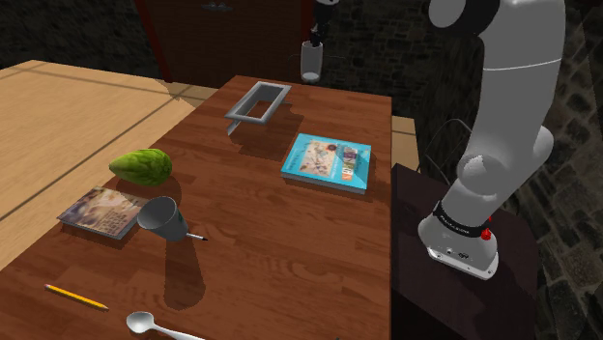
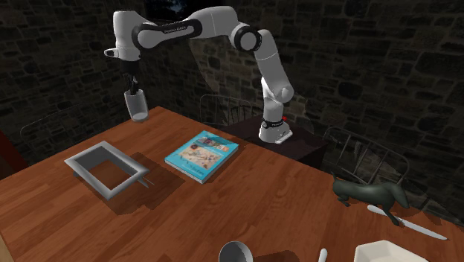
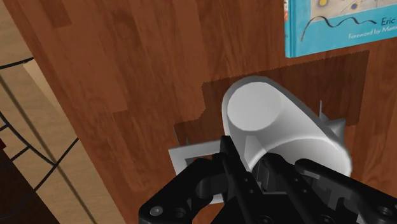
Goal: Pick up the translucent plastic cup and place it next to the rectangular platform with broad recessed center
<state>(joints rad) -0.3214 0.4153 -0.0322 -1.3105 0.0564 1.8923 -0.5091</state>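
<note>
Fingers (image 3: 236,162) of the black gripper (image 1: 320,37) are clamped on the rim of the pale grey cup (image 1: 310,61), one on each side of its wall. The cup hangs upright below the hand with its base down, clear of the table (image 1: 280,261). From the wrist, a corner of the grey platform (image 3: 184,157) shows directly under the cup (image 3: 280,127).

Across the shoulder view, the table's left part carries a green fruit (image 1: 141,167), a picture book (image 1: 101,212), an upright metal cup (image 1: 162,218), a pencil (image 1: 75,297) and a spoon (image 1: 159,326). The platform (image 1: 258,101) lies near the far edge, a rectangular frame with a wide sunken middle. Bare wood runs along its left side and between it and the blue book (image 1: 329,161) to its right. More open wood stretches in front of the book toward the near edge. The dark stand (image 1: 454,280) sits against the table's right edge.

In the second exterior view the arm (image 2: 264,59) rises from its base, bends at the elbow and reaches level to the left. There the gripper (image 2: 132,83) points straight down, holding the cup (image 2: 137,106) above the table's far corner beside the platform (image 2: 106,169).
</note>
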